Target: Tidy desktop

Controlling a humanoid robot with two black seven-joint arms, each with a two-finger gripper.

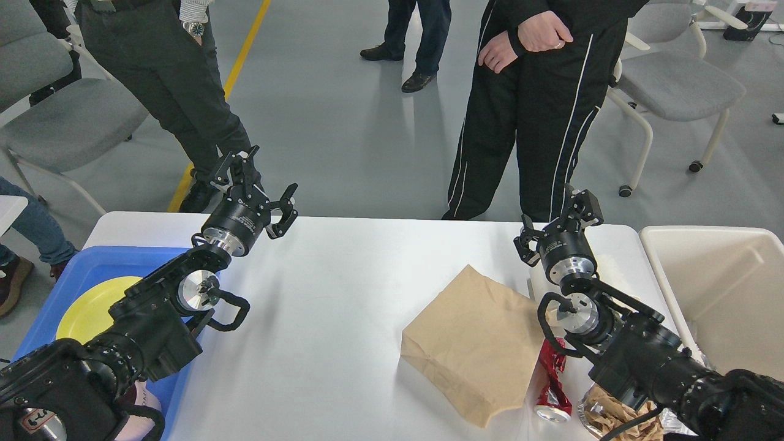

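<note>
Spanning most of the lower view, white desktop with rounded corners, bare across its middle. Standing off its right edge, beige plastic bin; lying on its left end, blue tray holding a yellow plate. Resting flat on the right half of the tabletop, brown paper bag, just left of a crushed red can and a clear container of crumpled brown paper at the near edge, partly hidden by the right arm. Raised over the far left of the table, left gripper, fingers spread apart and holding nothing. Raised near the far right corner, right gripper, fingers likewise parted and empty. Beyond the table, person in a black tracksuit with white stripes, hands together at the waist.
</note>
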